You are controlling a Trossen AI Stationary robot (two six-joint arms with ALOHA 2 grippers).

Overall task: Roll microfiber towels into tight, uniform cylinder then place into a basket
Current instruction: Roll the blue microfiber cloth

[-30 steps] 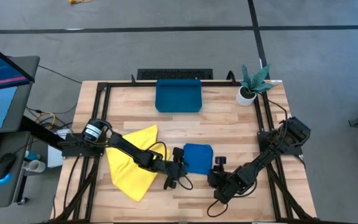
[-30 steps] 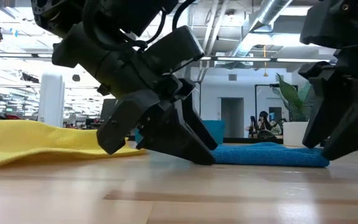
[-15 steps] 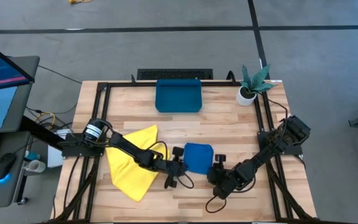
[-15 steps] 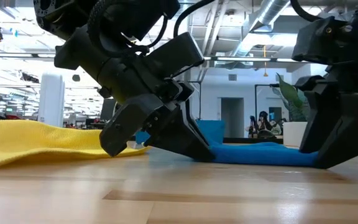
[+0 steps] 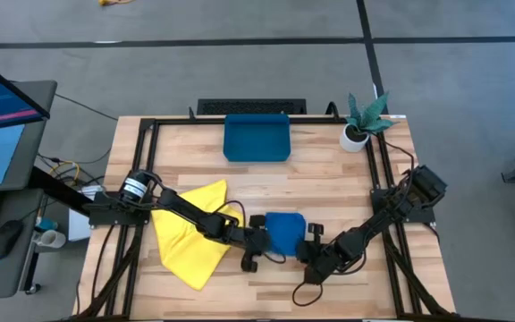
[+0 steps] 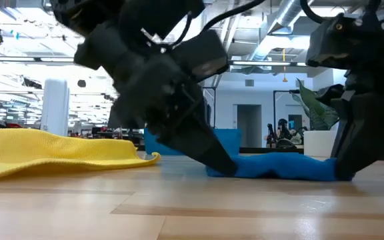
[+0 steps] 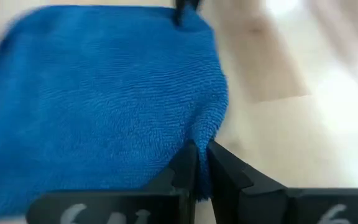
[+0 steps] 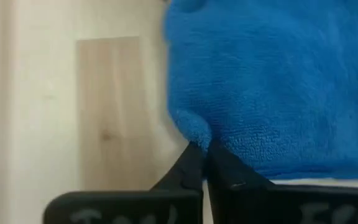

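The blue microfiber towel (image 5: 283, 229) lies folded flat on the wooden table, between my two grippers. My left gripper (image 5: 265, 249) is shut on its near left corner. My right gripper (image 5: 305, 254) is shut on its near right corner. The yellow microfiber towel (image 5: 190, 241) lies spread and rumpled at the left, partly under my left arm. The basket (image 5: 257, 137) stands at the table's far edge, with nothing in it. My left gripper pinches the blue towel's near left corner (image 7: 207, 138) between its two fingers, slanting down from the table's left and near side. The cloth puckers at the fingertips; the rest lies flat on the table. My right gripper pinches the towel's near right corner (image 8: 194, 133) between its fingers, slanting down from the table's right and near side. The corner bunches up at the fingertips, and the towel's far part rests on the table.
A small white pot with a green plant (image 5: 361, 121) stands at the far right corner. Black frame rails (image 5: 146, 156) run along the table's left, right and far sides. Bare wood (image 5: 266, 183) lies between the blue towel and the basket.
Both grippers have shut on the blue towel's near corners, the left one first. My left gripper has rolled and edged toward the towel; my right gripper has tipped slightly. The towel's near edge now puckers at both corners, while its far part stays flat.
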